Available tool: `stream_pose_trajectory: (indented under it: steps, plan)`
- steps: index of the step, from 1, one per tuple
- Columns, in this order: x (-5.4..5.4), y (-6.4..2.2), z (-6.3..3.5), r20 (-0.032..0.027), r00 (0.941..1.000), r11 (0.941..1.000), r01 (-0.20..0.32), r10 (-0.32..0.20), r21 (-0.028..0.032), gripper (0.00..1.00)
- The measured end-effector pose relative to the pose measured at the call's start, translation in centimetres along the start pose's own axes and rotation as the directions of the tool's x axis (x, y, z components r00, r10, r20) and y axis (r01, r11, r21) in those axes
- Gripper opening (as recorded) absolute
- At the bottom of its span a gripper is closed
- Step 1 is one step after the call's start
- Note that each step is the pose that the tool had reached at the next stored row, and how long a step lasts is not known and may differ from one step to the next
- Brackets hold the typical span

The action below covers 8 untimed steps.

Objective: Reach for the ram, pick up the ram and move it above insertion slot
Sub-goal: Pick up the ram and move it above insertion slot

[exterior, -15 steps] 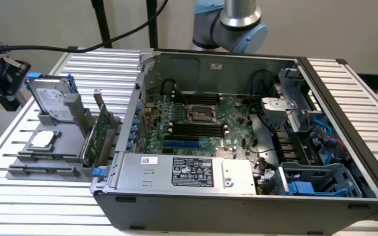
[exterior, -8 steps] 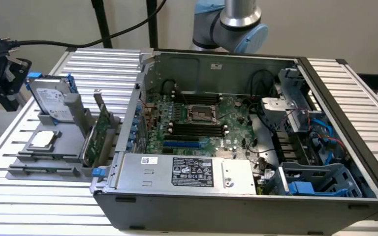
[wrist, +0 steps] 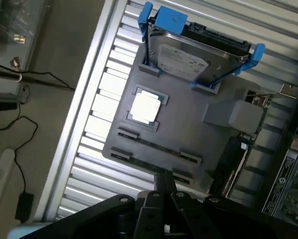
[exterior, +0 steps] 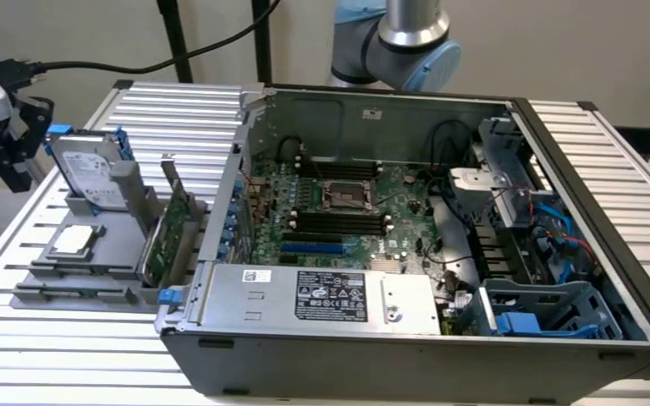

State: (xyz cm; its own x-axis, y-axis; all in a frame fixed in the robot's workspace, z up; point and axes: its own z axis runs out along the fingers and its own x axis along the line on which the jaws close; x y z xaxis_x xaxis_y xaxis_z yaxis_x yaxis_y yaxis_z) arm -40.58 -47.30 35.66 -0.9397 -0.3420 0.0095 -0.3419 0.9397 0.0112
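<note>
Ram [wrist: 159, 147] sits in the grey holder [wrist: 189, 124] just beyond the gripper [wrist: 164, 183], long axis crosswise to it, fingers pinched shut on nothing.

1. Exterior view: high, angled down into the open computer case [exterior: 415, 106] from medium distance, with the parts holder [exterior: 43, 272] at the exterior view's left.
2. Wrist view: steeply down past the gripper [wrist: 165, 181], close over that holder [wrist: 189, 134].
3. Shared: holder, hard drive [exterior: 82, 169] [wrist: 189, 59], processor chip [exterior: 74, 240] [wrist: 146, 107].

Upright hard drive [wrist: 186, 57] and expansion card [exterior: 176, 228] hem the fixture [wrist: 189, 124].
</note>
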Motion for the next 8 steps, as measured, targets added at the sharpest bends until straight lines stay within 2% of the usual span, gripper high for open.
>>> stream_pose_trajectory:
  steps: [4,8]
  plan:
    - [0.0,0.0,0.01,-0.0009,0.9973,0.9973,0.073,-0.073,0.0007,0.11]
    - [0.0,0.0,0.02,-0.0018,0.9893,0.9893,0.146,-0.146,0.0015,0.11]
